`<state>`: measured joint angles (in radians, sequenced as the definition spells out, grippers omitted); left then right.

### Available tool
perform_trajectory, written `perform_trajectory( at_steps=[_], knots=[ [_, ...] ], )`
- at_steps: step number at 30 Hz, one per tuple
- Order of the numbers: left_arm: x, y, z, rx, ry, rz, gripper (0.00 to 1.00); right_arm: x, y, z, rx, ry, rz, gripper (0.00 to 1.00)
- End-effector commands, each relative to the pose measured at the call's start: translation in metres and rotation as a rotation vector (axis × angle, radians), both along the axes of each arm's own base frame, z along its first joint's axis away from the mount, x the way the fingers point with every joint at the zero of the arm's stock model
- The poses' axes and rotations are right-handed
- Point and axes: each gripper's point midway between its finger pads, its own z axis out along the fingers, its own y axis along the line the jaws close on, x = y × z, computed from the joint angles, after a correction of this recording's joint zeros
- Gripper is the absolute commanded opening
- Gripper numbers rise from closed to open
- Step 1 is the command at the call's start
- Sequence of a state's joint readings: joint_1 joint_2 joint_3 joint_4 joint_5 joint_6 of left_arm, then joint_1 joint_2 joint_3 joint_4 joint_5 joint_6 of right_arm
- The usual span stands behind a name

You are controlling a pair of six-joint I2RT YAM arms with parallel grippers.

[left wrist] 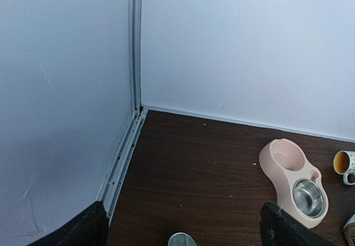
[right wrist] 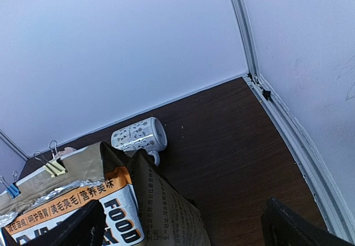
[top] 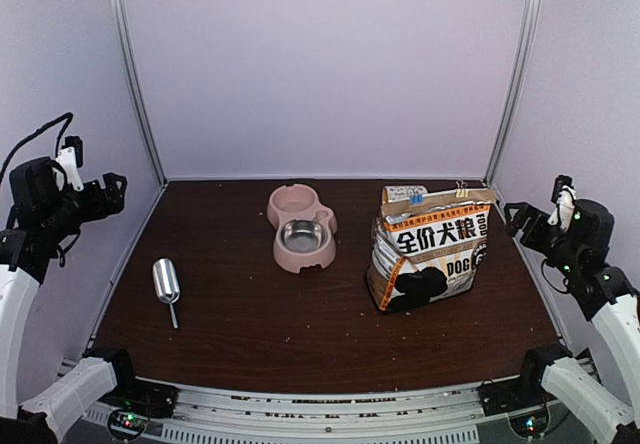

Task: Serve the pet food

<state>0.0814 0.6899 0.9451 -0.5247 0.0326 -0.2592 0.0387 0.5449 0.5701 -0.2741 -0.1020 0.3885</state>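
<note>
No pet food shows; it is hidden, and the kraft and white "DOG" bag [top: 430,249] stands upright right of centre with its folded top held by binder clips [right wrist: 52,165]. A pink double bowl [top: 302,226] with a steel insert [top: 303,235] sits at the middle, and both wells look bare. A metal scoop [top: 166,284] lies at the left. My left gripper [top: 108,191] hangs open high over the left edge, its fingers [left wrist: 77,229] spread wide. My right gripper [top: 518,217] is open above the right edge, beside the bag [right wrist: 83,196].
A patterned white mug [right wrist: 138,135] lies on its side behind the bag, near the back wall. White walls and metal rails [top: 135,84] close in the dark wooden table [top: 250,334] on three sides. A few pale crumbs dot the tabletop.
</note>
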Motion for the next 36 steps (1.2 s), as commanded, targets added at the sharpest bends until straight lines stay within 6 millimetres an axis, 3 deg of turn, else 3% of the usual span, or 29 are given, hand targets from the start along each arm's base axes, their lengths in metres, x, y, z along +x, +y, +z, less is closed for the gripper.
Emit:
perform_trajectory(
  at_steps=[1,6,11,16,20,23,26,32,36],
  knots=[
    [0.006,-0.004,0.005,-0.008,-0.025,-0.025,0.98,-0.004,0.006,0.013,0.011,-0.051,0.033,1.00],
    [0.012,-0.016,0.004,-0.027,-0.018,-0.100,0.98,-0.003,0.014,0.013,0.049,-0.073,0.077,1.00],
    [0.014,-0.029,0.005,0.012,-0.028,-0.188,0.98,-0.006,0.022,0.029,0.055,-0.093,0.122,1.00],
    [0.009,-0.079,0.046,-0.044,-0.140,-0.452,0.98,-0.010,0.030,0.060,0.059,-0.136,0.171,1.00],
    [-0.007,-0.136,0.085,-0.024,-0.212,-0.705,0.98,0.007,0.047,0.076,0.062,-0.108,0.274,1.00],
    [-0.028,-0.180,0.101,-0.010,-0.281,-0.950,0.98,0.023,0.067,0.079,0.063,-0.077,0.397,1.00],
    [-0.039,-0.203,0.093,-0.034,-0.300,-1.111,0.98,0.039,0.077,0.073,0.067,-0.040,0.469,1.00],
    [-0.042,-0.219,0.055,-0.037,-0.209,-1.196,0.98,0.057,0.073,0.057,0.078,-0.013,0.508,0.98],
    [-0.049,-0.231,0.050,-0.027,-0.186,-1.251,0.98,0.066,0.069,0.043,0.128,0.004,0.549,0.86]
  ],
)
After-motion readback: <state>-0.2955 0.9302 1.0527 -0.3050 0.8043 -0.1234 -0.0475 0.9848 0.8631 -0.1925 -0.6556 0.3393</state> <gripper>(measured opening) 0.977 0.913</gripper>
